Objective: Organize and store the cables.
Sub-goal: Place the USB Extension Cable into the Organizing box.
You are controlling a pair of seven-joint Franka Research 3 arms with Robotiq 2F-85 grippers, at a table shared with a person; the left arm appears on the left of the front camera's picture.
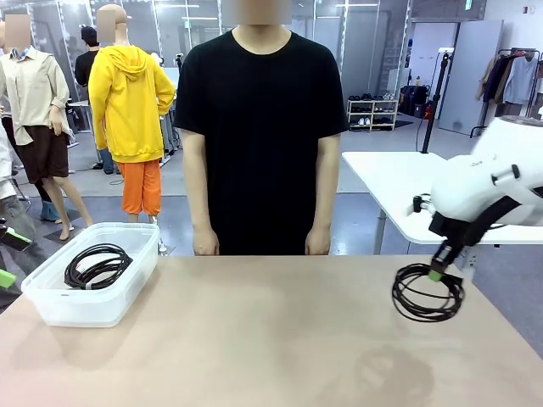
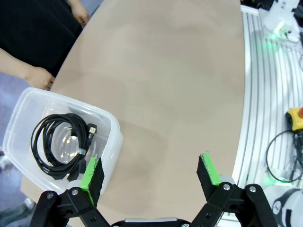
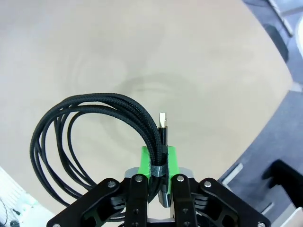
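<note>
1. At the table's right edge, the right gripper (image 1: pixel 436 273) pinches a coiled cable (image 1: pixel 428 293) at its tie, where the strands are bundled (the sound place to hold).
2. The braided coil (image 3: pixel 94 137) looks light and limp; it probably sags and swings.
3. Another coil (image 1: pixel 97 266) lies in the clear bin (image 1: pixel 51 307).
4. The left gripper (image 2: pixel 150 174) hangs spread, empty, beside that bin.

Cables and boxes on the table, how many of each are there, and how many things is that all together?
Coiled black cables: 2, one in the clear plastic box as the boxed cable, one gripped cable pinched in the right gripper
Clear plastic boxes: 1
Total: 3
</note>
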